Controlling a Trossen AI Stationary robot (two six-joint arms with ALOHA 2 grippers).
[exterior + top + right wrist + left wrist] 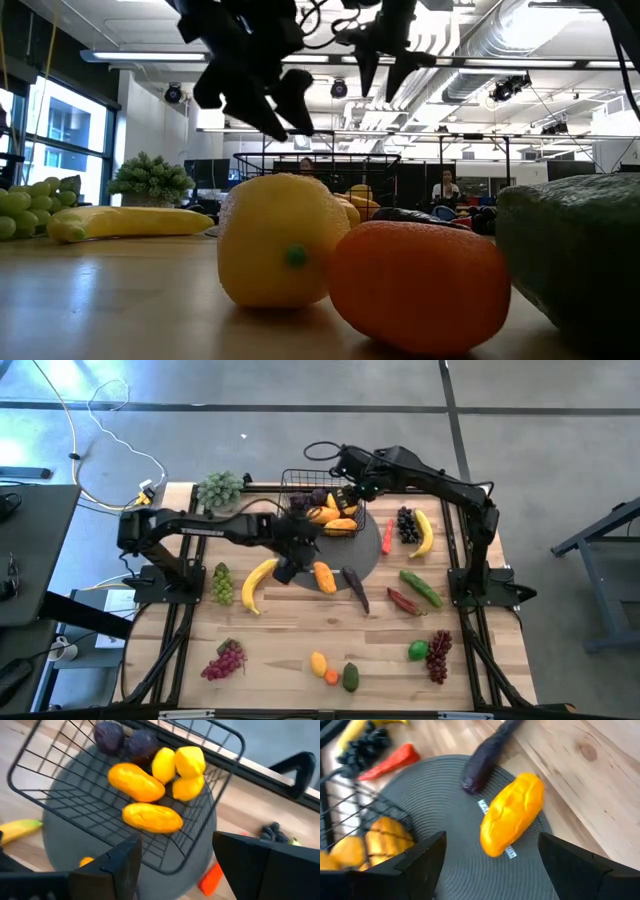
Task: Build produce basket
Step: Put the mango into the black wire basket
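Basket [318,502]: black wire mesh, standing on the round grey mat [368,550] at the far middle of the worktop [280,650]. Contents seen from the right wrist: 2 orange mangoes [136,782], 3 lemons [189,761], 2 dark purple pieces [109,735].

Left claw [292,565]: fingers apart, holding nothing, hanging over the mat's near-left edge, just beside the basket. A loose orange mango [512,813] lies on the mat straight ahead of it, between the 2 finger lines, not touched. An eggplant [486,755] lies past the mango, partly on the mat.

Right claw [352,482]: fingers apart, empty, above the basket's far-right corner.

Loose produce on the worktop:
- banana [256,582] and green grapes [222,582], left of the mat
- red chili [387,536], dark grapes [406,524], second banana [424,532], right of the basket
- cucumber [421,587], right side
- red grapes [225,659], near left
- lemon [277,240] and small orange fruit [420,285], touching, near edge
- avocado [351,677], beside them
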